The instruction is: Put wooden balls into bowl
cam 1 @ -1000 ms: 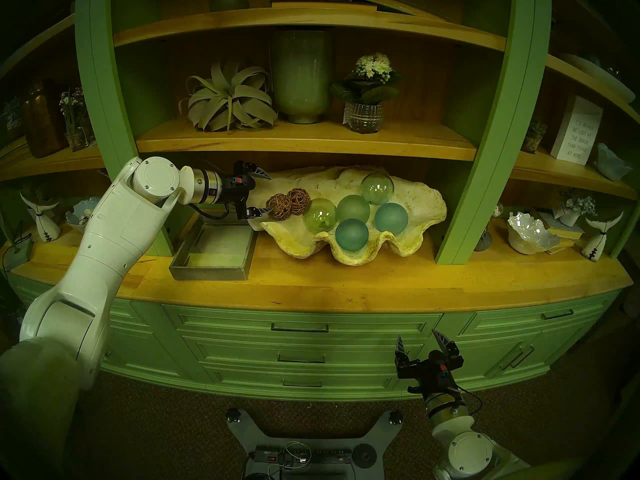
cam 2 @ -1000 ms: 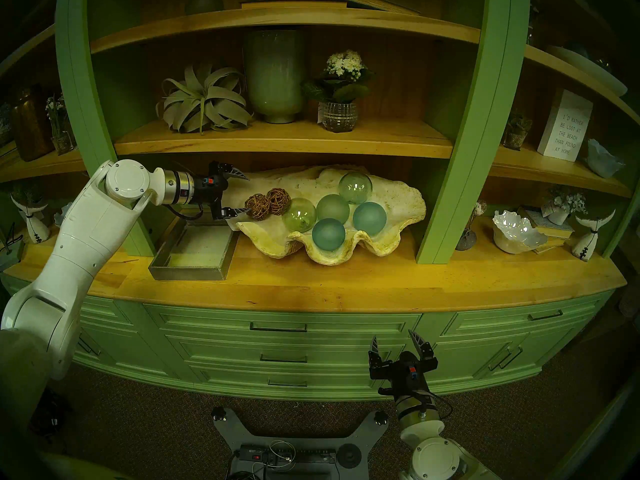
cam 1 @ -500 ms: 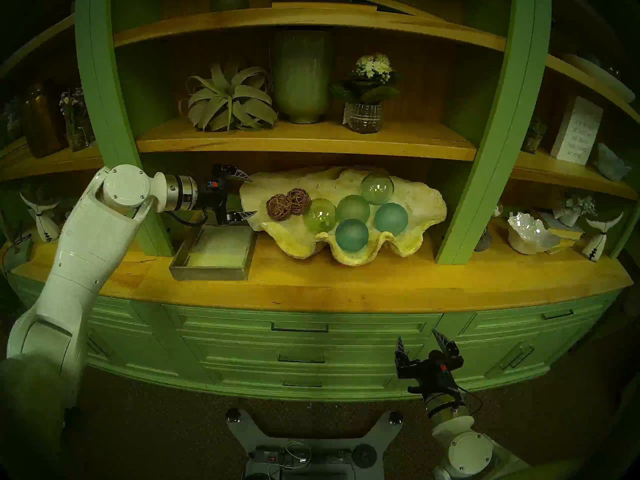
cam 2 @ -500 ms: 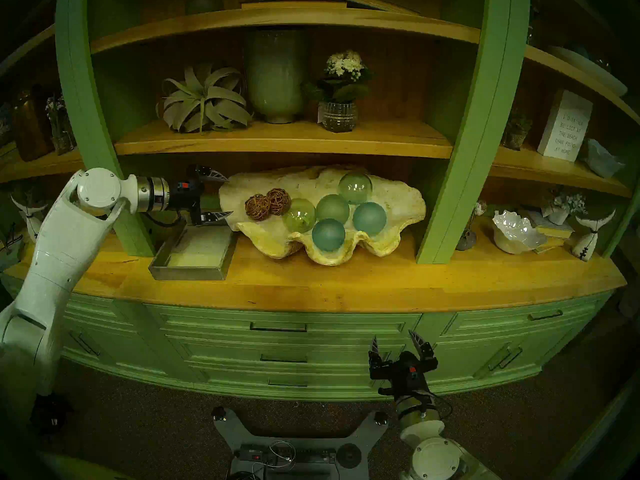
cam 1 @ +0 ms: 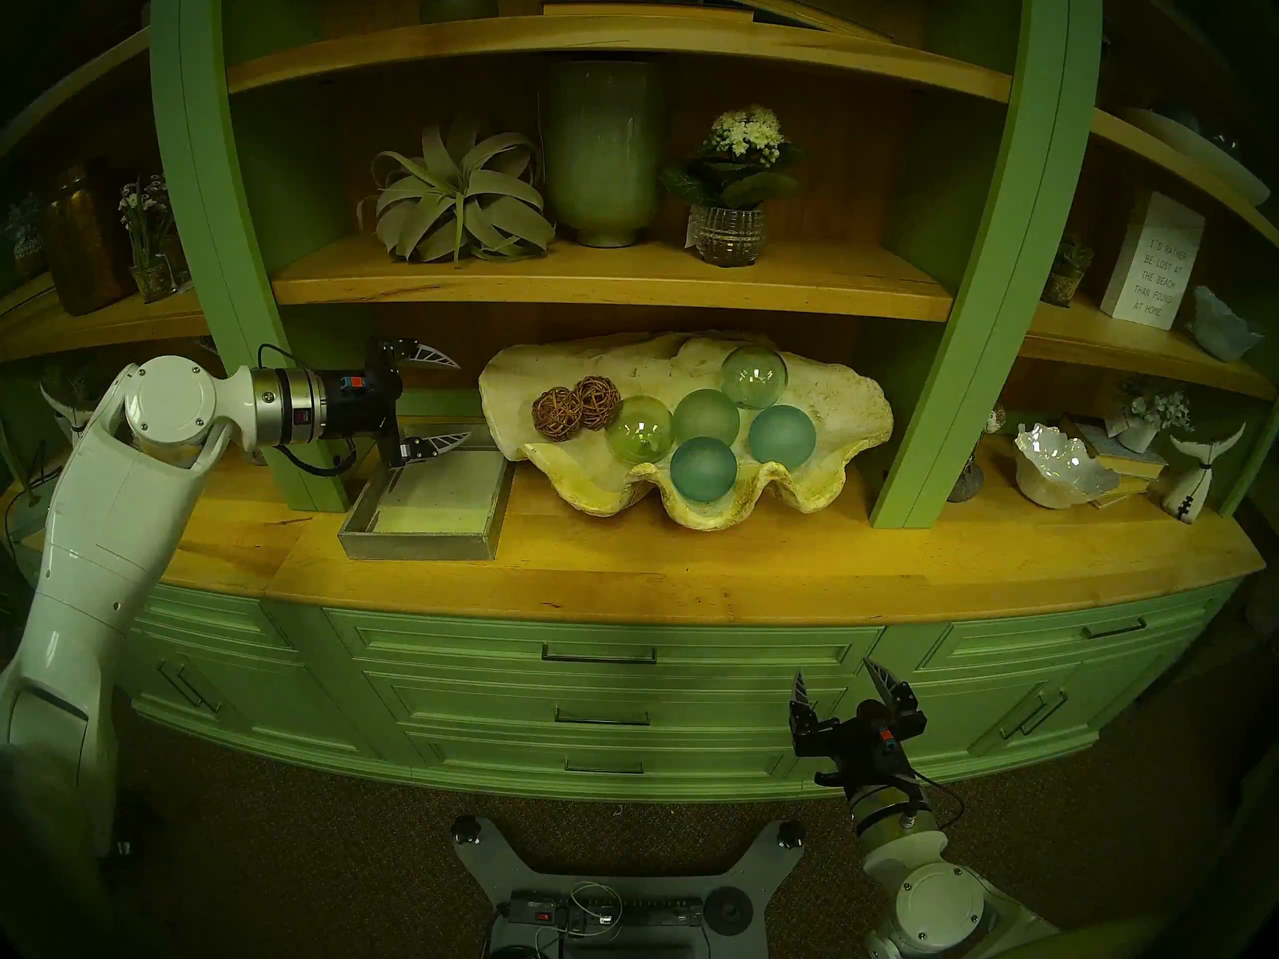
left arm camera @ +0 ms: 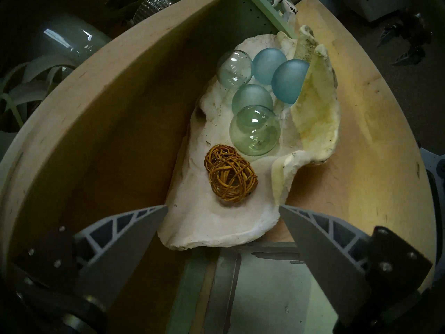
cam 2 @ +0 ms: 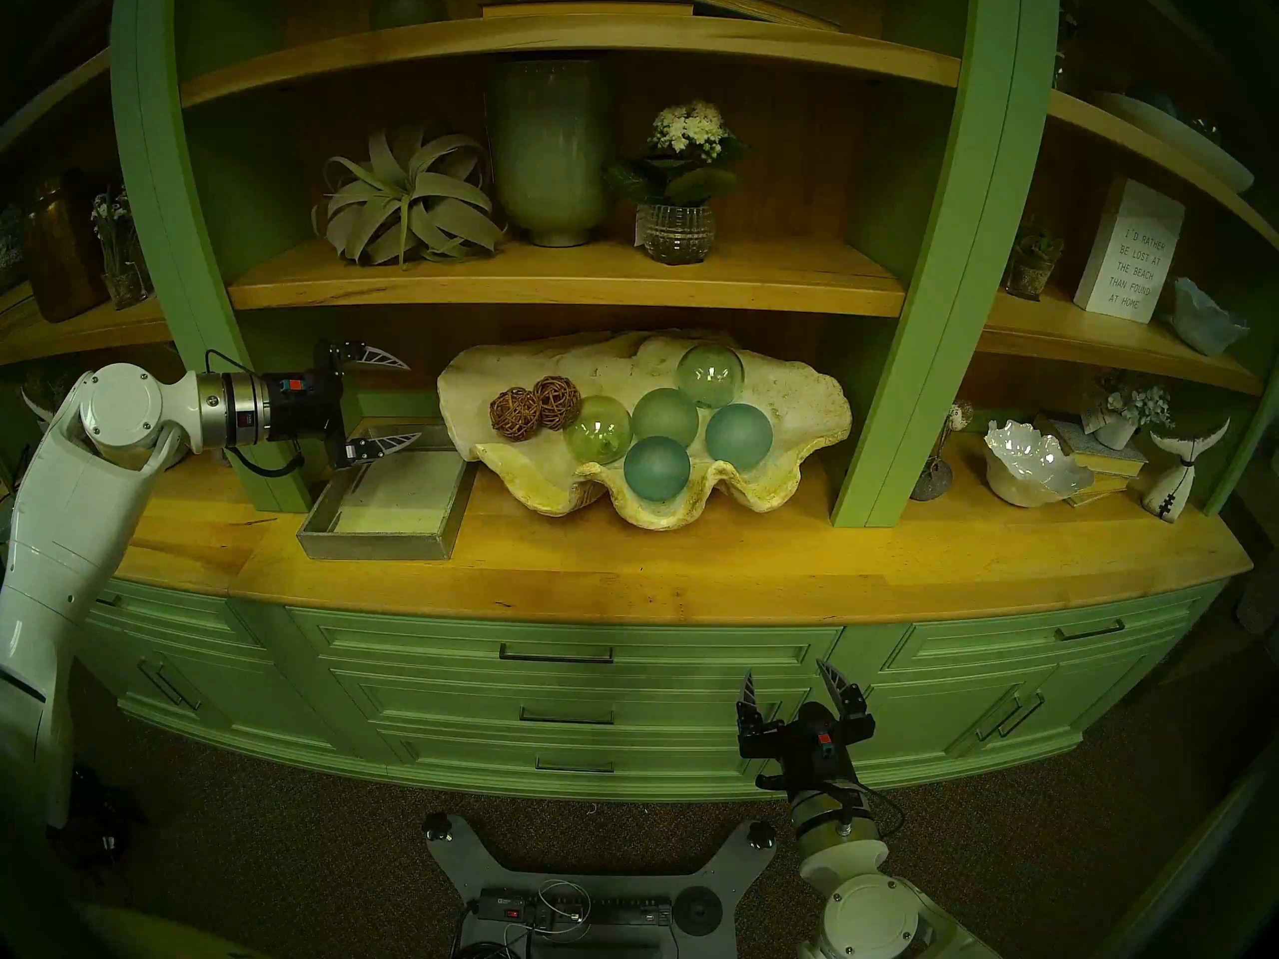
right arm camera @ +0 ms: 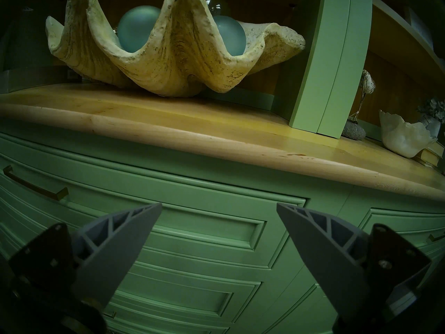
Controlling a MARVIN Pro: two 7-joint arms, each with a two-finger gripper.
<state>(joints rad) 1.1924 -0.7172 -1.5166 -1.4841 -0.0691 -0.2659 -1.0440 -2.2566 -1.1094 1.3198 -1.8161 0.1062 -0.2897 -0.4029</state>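
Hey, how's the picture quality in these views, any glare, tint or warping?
Head views: dim green-yellow cast, shelves bowed by fisheye, dark rim. Left wrist view: truer colour, glare spots on the clear glass spheres, rattan balls sharp. Right wrist view: shell bowl crisp, corners dark.

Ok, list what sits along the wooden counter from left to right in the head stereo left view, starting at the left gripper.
left gripper → grey tray → wooden balls in the clam-shell bowl's left end → glass spheres → green post → small white ruffled bowl.
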